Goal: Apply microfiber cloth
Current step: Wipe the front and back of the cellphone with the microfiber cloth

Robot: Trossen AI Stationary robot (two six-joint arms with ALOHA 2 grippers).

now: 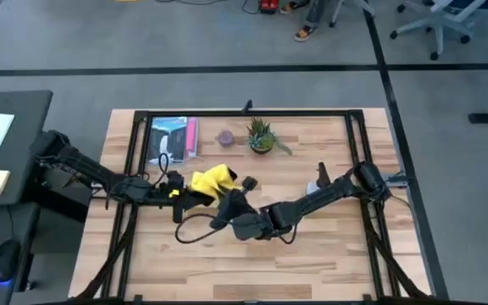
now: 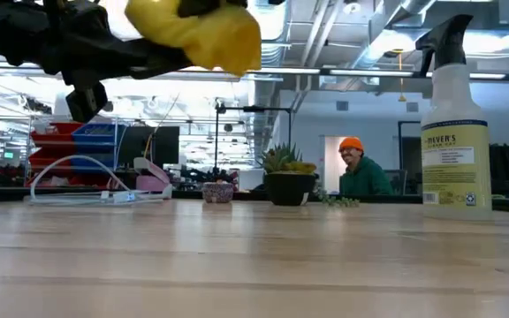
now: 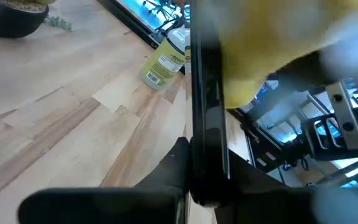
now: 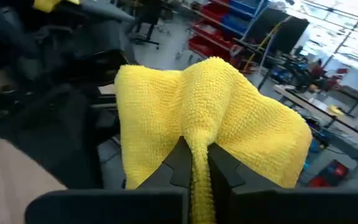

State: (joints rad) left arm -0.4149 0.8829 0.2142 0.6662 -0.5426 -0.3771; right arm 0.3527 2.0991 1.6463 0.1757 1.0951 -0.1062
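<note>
1. Right gripper [image 4: 194, 165]: its fingers are clamped on a pinched fold of the microfiber cloth [image 4: 210, 118]. The cloth rises directly ahead of the fingertips, so the held fabric leads the gripper.
2. Left gripper [image 3: 197, 186]: closed on the black smartphone [image 3: 205, 106], which it grips edge-on. The phone's long axis runs straight out from the fingers, with the yellow cloth lying against one face at its far end.
3. Key relation: in the high view both grippers meet over the middle of the tabletop [image 1: 329, 254], slightly toward the left edge. The left gripper [image 1: 174, 188] sits just beside the cloth [image 1: 213, 180] on its left; the right gripper [image 1: 231, 203] sits on its right, toward the front edge. The right arm carries the cloth; the left arm presents the phone.
4. Judgement: a wipe should travel along the phone's long axis.
5. Cloth condition: bright yellow, nubby pile, bunched and draped, held clear above the tabletop in the low view.
</note>
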